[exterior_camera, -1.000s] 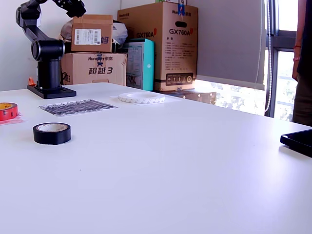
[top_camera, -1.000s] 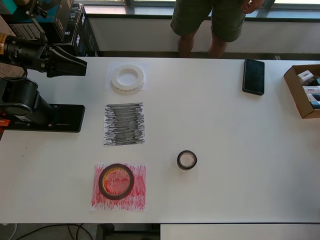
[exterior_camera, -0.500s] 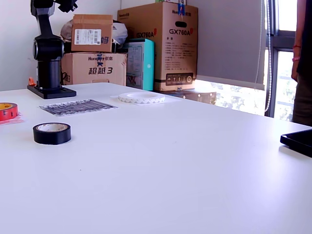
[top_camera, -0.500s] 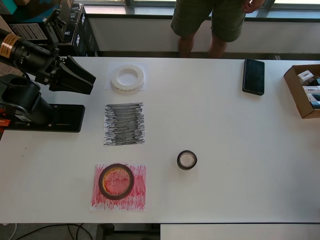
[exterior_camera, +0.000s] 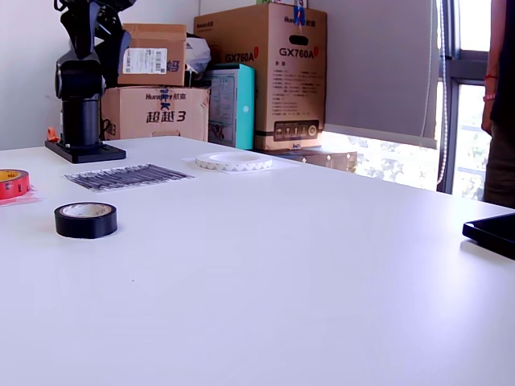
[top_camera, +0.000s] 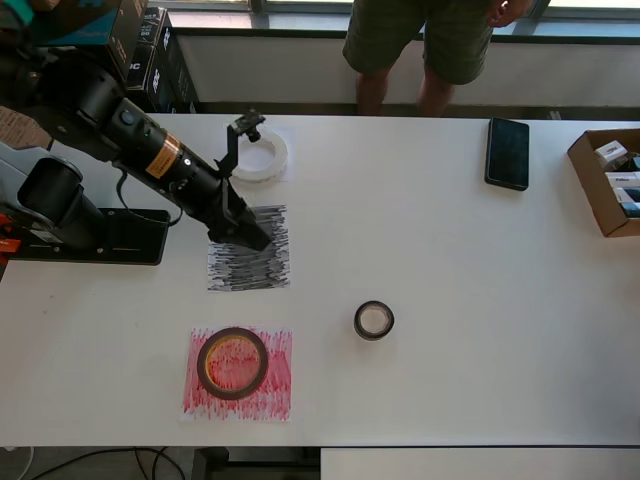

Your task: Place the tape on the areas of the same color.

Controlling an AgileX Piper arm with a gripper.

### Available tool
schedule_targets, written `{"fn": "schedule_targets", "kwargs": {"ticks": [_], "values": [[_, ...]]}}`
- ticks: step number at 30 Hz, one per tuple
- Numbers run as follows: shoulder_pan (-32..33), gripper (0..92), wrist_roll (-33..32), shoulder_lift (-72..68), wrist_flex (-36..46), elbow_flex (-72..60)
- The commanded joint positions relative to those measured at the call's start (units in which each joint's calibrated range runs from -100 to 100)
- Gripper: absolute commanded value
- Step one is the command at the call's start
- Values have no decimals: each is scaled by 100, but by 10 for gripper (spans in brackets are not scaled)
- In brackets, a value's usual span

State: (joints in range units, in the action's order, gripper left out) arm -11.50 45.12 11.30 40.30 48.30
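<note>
In the overhead view the black roll (top_camera: 374,320) lies on bare table, right of the sheets. The red roll (top_camera: 232,362) lies on the red-scribbled sheet (top_camera: 276,385). The white ring (top_camera: 266,158) lies on the plain white sheet (top_camera: 288,172), partly hidden by the arm. My gripper (top_camera: 256,239) hangs over the black-scribbled sheet (top_camera: 255,270), holding nothing. Its dark fingers blend with the scribbles, so their gap is unclear. In the exterior view the black roll (exterior_camera: 85,219), red roll (exterior_camera: 12,183), white ring (exterior_camera: 234,162) and black-scribbled sheet (exterior_camera: 129,176) show; the gripper is at the upper left.
The arm's base (top_camera: 95,235) stands at the overhead view's left. A black phone (top_camera: 507,152) and an open cardboard box (top_camera: 610,180) lie at the right. A person (top_camera: 420,50) stands at the far edge. Cardboard boxes (exterior_camera: 265,76) stand behind the table.
The arm has swung out from above its base, down and to the overhead view's right, over the black-scribbled sheet. The rolls have not moved.
</note>
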Motion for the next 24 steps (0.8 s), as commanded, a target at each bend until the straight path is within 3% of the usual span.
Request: {"fn": "schedule_targets", "kwargs": {"ticks": [1, 7, 15, 24], "values": [[46, 724, -34, -2065, 90, -337], [54, 724, -173, -2711, 81, -855], [-9, 725, -2368, -2804, 81, -2073], [-25, 724, -2384, -2833, 90, -2082]]}}
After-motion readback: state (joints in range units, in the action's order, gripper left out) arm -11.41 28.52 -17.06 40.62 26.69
